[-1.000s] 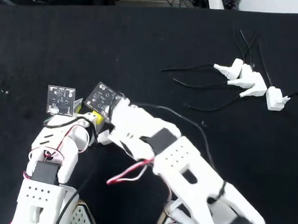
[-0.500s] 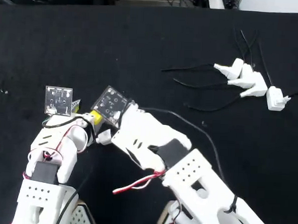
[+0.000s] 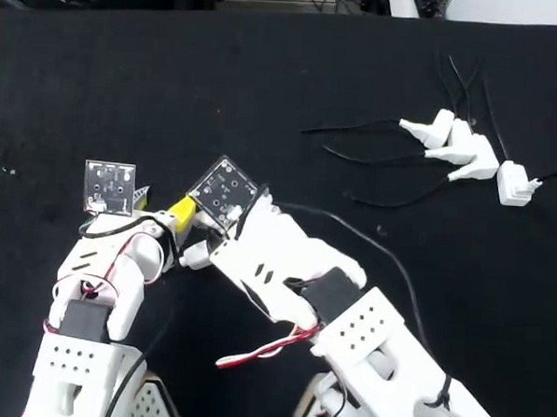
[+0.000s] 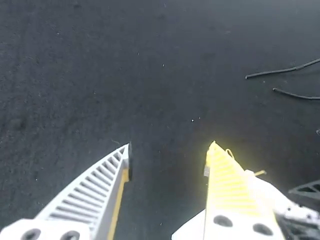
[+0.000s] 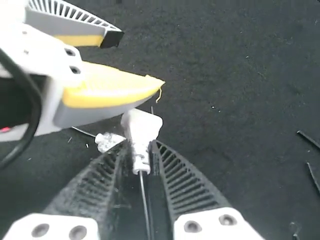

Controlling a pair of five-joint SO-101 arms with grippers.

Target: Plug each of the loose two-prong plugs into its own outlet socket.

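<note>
My right gripper (image 5: 141,146) is shut on a small white two-prong plug (image 5: 142,129), whose black cord (image 5: 145,200) runs back between the black fingers. The plug's front end sits just under the yellow finger (image 5: 107,90) of my left gripper (image 4: 170,155), which is open with nothing in it above bare black mat. In the high view both wrists are close together at the near left, the yellow finger (image 3: 180,210) beside the right wrist's camera board (image 3: 228,192). Several more white plugs (image 3: 455,143) with black cords lie at the far right.
A white block (image 3: 515,184) lies at the right end of the plug cluster. Thin black cords (image 3: 375,157) trail left from those plugs. A small white bit (image 5: 105,141) lies on the mat next to the held plug. The black mat (image 3: 266,86) covers the table.
The right wrist has swung to the right, its camera board shifting away from the left arm's board. The left arm has hardly moved. The far plugs lie as before.
</note>
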